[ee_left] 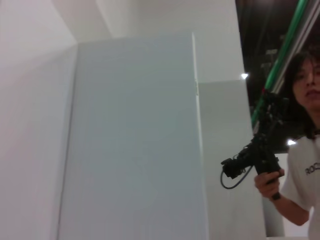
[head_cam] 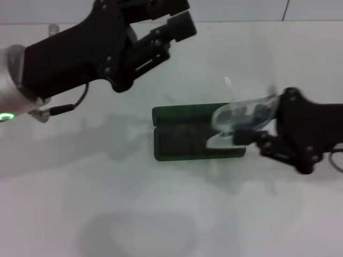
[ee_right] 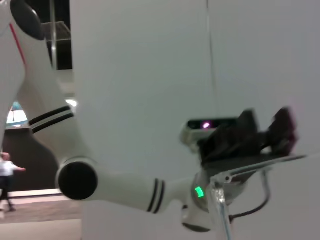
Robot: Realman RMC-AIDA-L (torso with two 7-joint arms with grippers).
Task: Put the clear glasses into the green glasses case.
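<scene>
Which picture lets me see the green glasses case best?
The head view. It shows the green glasses case lying open on the white table, with the right gripper holding the clear glasses over its right end. The left wrist view shows only walls and a person; the right wrist view shows the other arm, no case.

Left pincer: matte black, blocky linkages, on a silver-grey wrist with a glowing green ring and a thin black cable. Right pincer: same black housing, jointed links, cable looping behind.
</scene>
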